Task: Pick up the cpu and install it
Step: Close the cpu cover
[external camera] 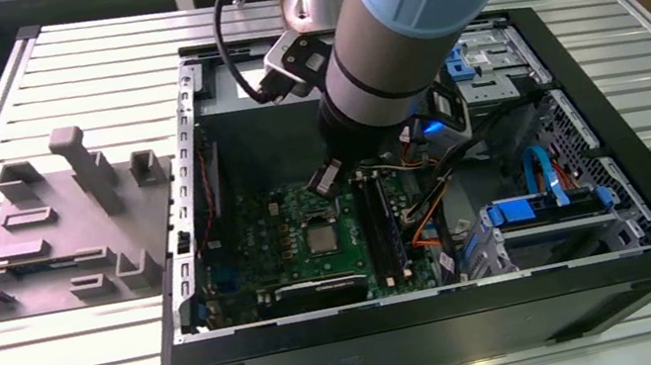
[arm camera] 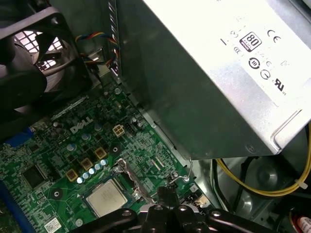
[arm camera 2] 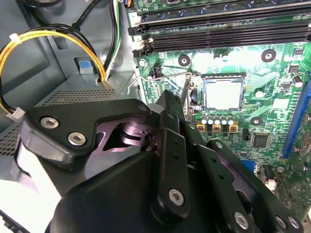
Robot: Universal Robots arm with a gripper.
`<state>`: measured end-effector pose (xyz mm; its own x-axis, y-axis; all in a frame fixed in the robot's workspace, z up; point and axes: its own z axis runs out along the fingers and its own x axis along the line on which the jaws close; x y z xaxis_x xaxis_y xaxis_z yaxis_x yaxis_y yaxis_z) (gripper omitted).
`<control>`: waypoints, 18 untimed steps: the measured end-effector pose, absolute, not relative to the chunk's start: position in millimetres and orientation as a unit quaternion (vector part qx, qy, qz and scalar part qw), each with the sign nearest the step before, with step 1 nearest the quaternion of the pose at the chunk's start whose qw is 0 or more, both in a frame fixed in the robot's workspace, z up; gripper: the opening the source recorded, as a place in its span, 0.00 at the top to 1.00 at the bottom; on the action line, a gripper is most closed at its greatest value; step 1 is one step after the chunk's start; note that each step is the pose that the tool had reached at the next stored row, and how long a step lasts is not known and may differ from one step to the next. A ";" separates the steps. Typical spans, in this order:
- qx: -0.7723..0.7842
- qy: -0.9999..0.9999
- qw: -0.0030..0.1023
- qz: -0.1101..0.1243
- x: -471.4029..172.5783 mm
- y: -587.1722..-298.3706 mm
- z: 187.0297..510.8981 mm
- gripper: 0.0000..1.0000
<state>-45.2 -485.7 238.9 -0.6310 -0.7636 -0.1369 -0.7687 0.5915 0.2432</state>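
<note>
We see the cpu (external camera: 322,237) seated in its socket on the green motherboard (external camera: 263,244), inside the open computer case (external camera: 459,330). In both wrist views the cpu (arm camera 2: 222,93) (arm camera: 106,197) is a small flat square with a dull silvery-grey metal top, framed by the socket's rim. The gripper (arm camera 2: 186,92) hangs just beside it, fingers closed together, its tip at the thin wire socket lever (arm camera 2: 175,74).
</note>
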 end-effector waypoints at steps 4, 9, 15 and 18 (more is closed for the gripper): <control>-0.429 0.892 0.009 0.140 -45.2 -486.3 238.9 0.90; -0.429 0.892 0.008 0.138 -45.2 -490.3 238.9 0.90; -0.430 0.893 0.007 0.136 -45.2 -491.6 238.9 0.90; -0.430 0.893 0.007 0.136 -45.2 -492.1 238.9 0.90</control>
